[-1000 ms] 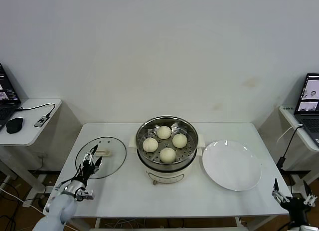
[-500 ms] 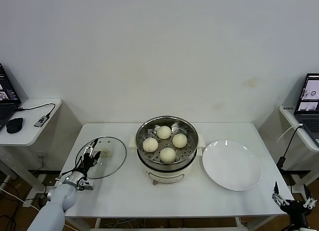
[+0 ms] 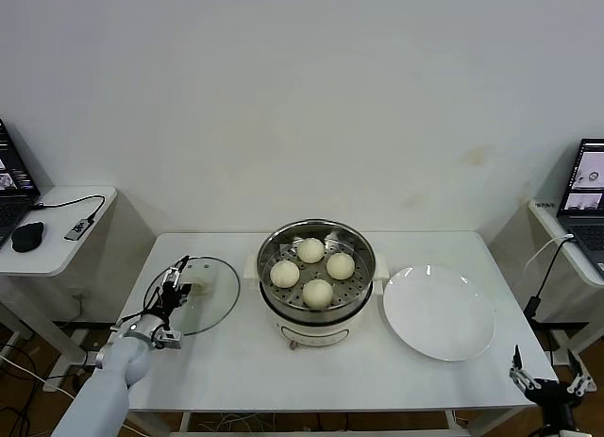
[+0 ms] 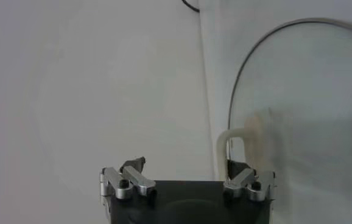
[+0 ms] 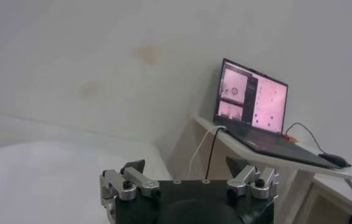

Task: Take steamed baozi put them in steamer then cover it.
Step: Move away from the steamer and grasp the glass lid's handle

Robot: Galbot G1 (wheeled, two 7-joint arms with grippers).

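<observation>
Left pincer: the left gripper (image 3: pixel 176 284) stands wide, holding nothing, over the near-left part of the cover (image 3: pixel 213 304); in the left wrist view its fingers (image 4: pixel 247 181) reach toward the handle (image 4: pixel 240 145) just ahead, not yet closed on it.
Cover: the glass lid lies flat on the table (image 3: pixel 236 361) directly under and ahead of the left gripper, with the cream handle between the fingertips' line and the lid's centre; it is still off the pot.
Steamer: the steamer (image 3: pixel 317 316) sits beyond the cover, on the side away from the left arm, close to the lid's rim but apart from it.
Baozi: four baozi (image 3: pixel 317 293) rest on the perforated tray inside the steamer.
Plate: the white plate (image 3: pixel 438 312) lies on the far side of the steamer from the left gripper.
Right pincer: the right gripper (image 3: pixel 545 380) hangs wide and empty off the table's near-right corner, parked.
Done: loading looks finished, judging by the four buns in the pot.
Left: grasp the handle, lift the cover, set it on the steamer.
Left arm pose: forearm rises from the near-left table edge, wrist pointing forward, nearly level, over the lid.
</observation>
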